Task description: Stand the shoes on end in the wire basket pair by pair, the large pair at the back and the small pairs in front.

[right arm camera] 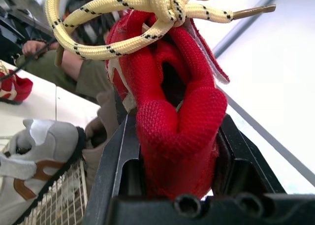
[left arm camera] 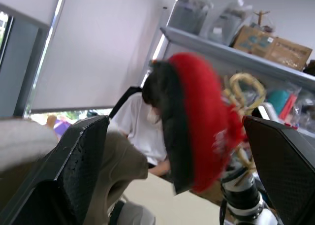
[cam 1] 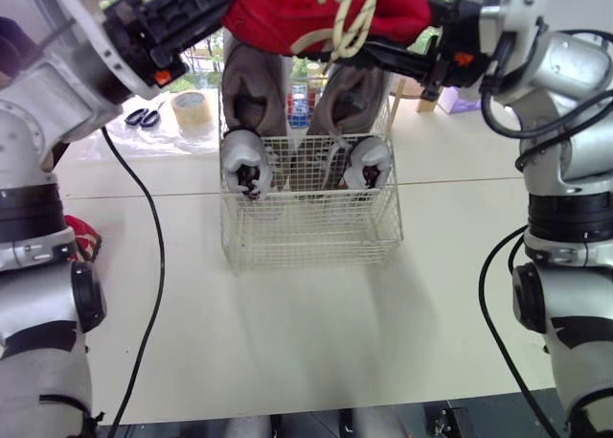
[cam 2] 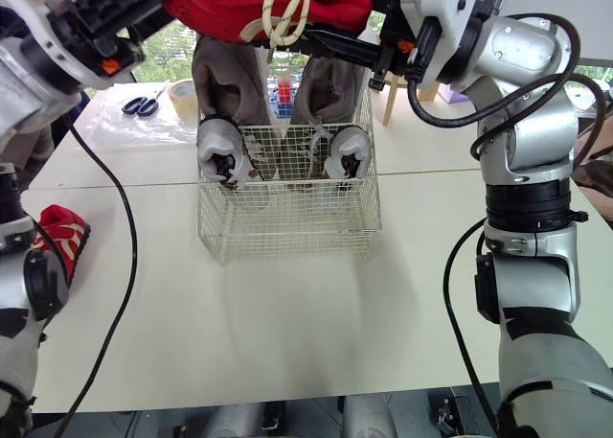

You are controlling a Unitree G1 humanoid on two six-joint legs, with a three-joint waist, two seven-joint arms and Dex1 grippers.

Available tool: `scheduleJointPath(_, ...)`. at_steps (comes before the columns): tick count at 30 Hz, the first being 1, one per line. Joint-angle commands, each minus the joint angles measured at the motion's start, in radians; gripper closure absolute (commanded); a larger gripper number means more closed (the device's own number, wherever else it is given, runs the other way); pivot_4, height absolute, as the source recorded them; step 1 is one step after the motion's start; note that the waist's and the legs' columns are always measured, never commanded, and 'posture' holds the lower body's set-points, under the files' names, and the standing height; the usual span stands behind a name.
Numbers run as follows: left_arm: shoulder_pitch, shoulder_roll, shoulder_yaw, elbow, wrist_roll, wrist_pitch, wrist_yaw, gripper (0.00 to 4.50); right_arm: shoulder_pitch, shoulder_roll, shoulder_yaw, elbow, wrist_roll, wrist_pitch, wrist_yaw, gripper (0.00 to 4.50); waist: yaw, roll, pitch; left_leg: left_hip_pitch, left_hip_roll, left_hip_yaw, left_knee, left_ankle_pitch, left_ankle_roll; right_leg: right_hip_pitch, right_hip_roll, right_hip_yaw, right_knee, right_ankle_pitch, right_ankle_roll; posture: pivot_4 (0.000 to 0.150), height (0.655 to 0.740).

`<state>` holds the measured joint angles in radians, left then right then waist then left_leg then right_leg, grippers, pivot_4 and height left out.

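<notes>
head stereo: down over wire basket (cam 1: 311, 227) | wrists: close on red shoe (right arm camera: 172, 121)

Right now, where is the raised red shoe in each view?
Left eye view: red shoe top centre, above the wire basket.
Right eye view: shoe top centre-left.
Left wrist view: shoe framed by the open left gripper.
Right wrist view: shoe clamped in the right gripper.
Shared landmark: its yellow laces.

Both arms are raised, forearms angled inward to meet near twelve o'clock in the head view. The right gripper (right arm camera: 174, 119) comes in from two o'clock, fingers clamped on one end of the red shoe (cam 1: 326, 11). The left gripper (cam 1: 215, 7) comes in from ten o'clock, fingers spread wide around the other end.
</notes>
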<state>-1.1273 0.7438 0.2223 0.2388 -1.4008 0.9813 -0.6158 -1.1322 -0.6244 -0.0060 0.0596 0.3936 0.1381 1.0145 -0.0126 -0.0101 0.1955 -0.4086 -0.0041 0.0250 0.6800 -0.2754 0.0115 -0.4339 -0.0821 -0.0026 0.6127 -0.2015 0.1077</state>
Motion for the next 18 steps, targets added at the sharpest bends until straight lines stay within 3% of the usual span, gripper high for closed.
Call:
scheduleJointPath(1, -0.041, -0.003, 0.051, -0.001, 0.013, 0.020, -0.022, 1.84, 0.004, 0.009, -0.021, -0.060, 0.009, 0.001, -0.019, 3.21, 0.000, 0.000, 0.000, 0.000, 0.000, 0.000, 0.000, 0.000, 0.000, 0.000, 0.000, 0.000, 0.000, 0.000, 0.000, 0.150, 0.7400)
scheduleJointPath(4, -0.043, -0.019, 0.080, -0.002, 0.003, 0.035, -0.013, 3.46, 0.019, 0.012, -0.023, -0.082, 0.014, 0.016, -0.025, 3.21, -0.001, 0.000, 0.000, 0.000, 0.001, 0.000, 0.000, 0.000, 0.000, 0.000, -0.001, 0.000, 0.000, 0.000, 0.000, 0.150, 0.7400)
scheduleJointPath(6, -0.040, -0.032, 0.097, -0.013, -0.002, 0.041, 0.003, 4.16, 0.026, 0.015, -0.024, -0.097, 0.021, 0.030, -0.029, 3.21, -0.001, 0.000, 0.000, 0.000, 0.001, 0.000, 0.000, 0.000, 0.000, -0.001, -0.001, 0.000, 0.000, 0.000, 0.000, 0.150, 0.7400)
scheduleJointPath(9, -0.026, -0.063, 0.133, -0.045, -0.003, 0.026, 0.064, 4.26, 0.041, 0.027, -0.034, -0.120, 0.051, 0.086, -0.048, 3.21, 0.000, 0.000, 0.000, 0.000, 0.001, 0.000, 0.000, 0.000, 0.000, -0.001, -0.001, 0.000, 0.000, 0.000, 0.000, 0.150, 0.7400)
scheduleJointPath(12, 0.019, -0.109, 0.210, -0.124, -0.043, -0.018, 0.192, 4.26, 0.083, 0.052, -0.102, -0.161, 0.175, 0.237, -0.112, 2.03, 0.000, 0.000, 0.000, 0.000, 0.002, -0.001, 0.000, 0.000, 0.000, -0.001, -0.002, 0.000, 0.000, 0.000, 0.000, 0.150, 0.7400)
scheduleJointPath(16, 0.078, -0.202, 0.321, -0.253, -0.147, -0.117, 0.390, 4.26, 0.157, 0.141, -0.281, -0.168, 0.411, 0.409, -0.300, 0.04, 0.001, 0.000, 0.000, 0.000, 0.001, -0.001, 0.000, 0.000, -0.001, -0.001, -0.006, 0.000, 0.001, 0.000, 0.000, 0.150, 0.7400)
scheduleJointPath(18, 0.099, -0.263, 0.357, -0.323, -0.177, -0.198, 0.477, 4.26, 0.199, 0.235, -0.362, -0.173, 0.545, 0.452, -0.438, 0.04, 0.002, 0.000, 0.000, 0.000, 0.001, -0.001, 0.000, 0.000, -0.001, -0.001, -0.008, 0.000, 0.001, 0.001, 0.000, 0.150, 0.7400)
